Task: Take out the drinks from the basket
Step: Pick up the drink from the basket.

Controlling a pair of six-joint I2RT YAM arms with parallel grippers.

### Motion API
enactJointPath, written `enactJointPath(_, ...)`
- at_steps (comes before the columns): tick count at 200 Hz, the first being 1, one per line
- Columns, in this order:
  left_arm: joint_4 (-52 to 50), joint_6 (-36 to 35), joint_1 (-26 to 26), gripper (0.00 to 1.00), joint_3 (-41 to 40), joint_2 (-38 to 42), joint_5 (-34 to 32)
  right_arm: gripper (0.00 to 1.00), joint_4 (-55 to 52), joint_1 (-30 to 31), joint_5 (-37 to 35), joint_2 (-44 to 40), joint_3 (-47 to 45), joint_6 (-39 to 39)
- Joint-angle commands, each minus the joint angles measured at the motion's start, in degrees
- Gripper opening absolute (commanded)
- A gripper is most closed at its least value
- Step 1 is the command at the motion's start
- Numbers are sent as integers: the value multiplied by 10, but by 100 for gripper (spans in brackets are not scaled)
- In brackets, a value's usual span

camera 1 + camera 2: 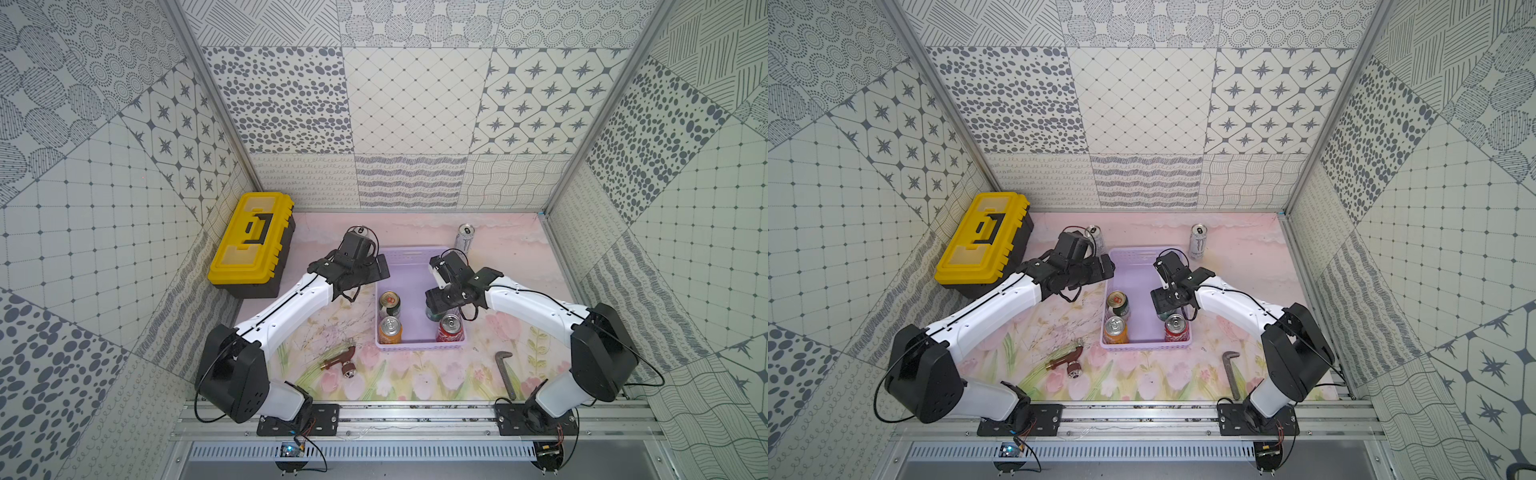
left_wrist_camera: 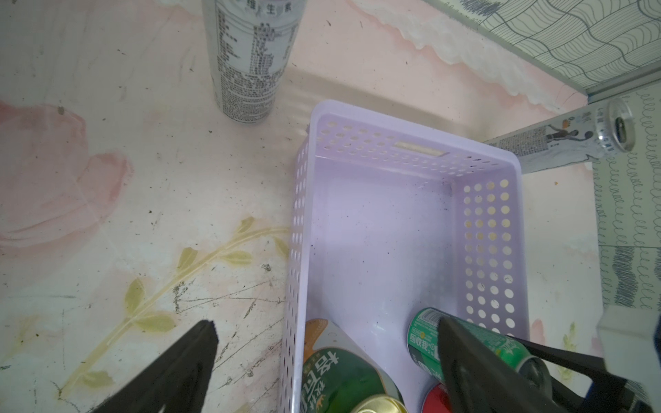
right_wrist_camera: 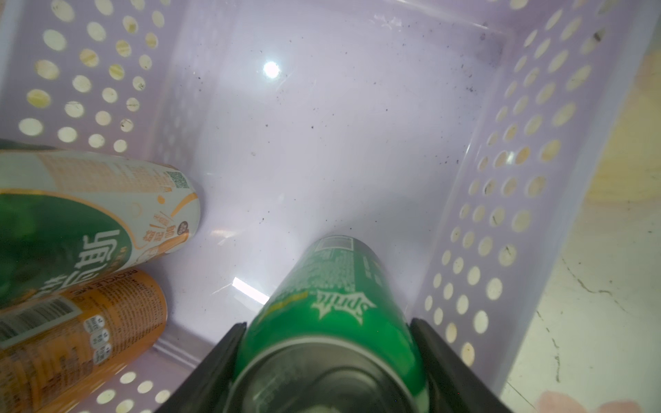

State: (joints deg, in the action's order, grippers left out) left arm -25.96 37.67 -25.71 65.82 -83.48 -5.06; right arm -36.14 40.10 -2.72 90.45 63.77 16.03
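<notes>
The lavender basket [image 1: 415,250] [image 1: 1142,251] stands mid-table. Along its left side are a dark green-and-white can [image 1: 389,301] [image 3: 89,214] and an orange can [image 1: 390,329] [image 3: 82,332]. At its near right corner is a red can [image 1: 450,328]. My right gripper [image 1: 436,305] [image 3: 327,323] reaches down into the basket, shut on the green can [image 3: 332,304] [image 2: 425,343] with a finger on each side. My left gripper [image 1: 368,270] [image 2: 325,325] hangs open over the basket's far left wall, holding nothing. Two tall white cans [image 1: 464,239] [image 2: 250,60] stand on the table behind the basket.
A yellow and black toolbox [image 1: 251,245] sits at the back left. A brass tap [image 1: 338,359] lies near the front left. A grey wrench [image 1: 505,374] lies near the front right. Patterned walls close in three sides.
</notes>
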Motion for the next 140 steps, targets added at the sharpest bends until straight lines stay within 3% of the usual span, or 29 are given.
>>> enactJointPath(1, 18, 4, 0, 100, 6, -5, 7, 58, 22, 5, 15, -16, 12, -1)
enactJointPath(69, 18, 4, -1, 100, 4, 0, 6, 54, 27, 10, 4, -88, 66, -9)
enactJointPath(104, 20, 4, 0, 100, 4, 1, 6, 54, 10, 6, -39, -126, 98, -15)
enactJointPath(140, 23, 3, 0, 100, 1, -1, 13, 53, 6, -57, -54, -151, 114, 9)
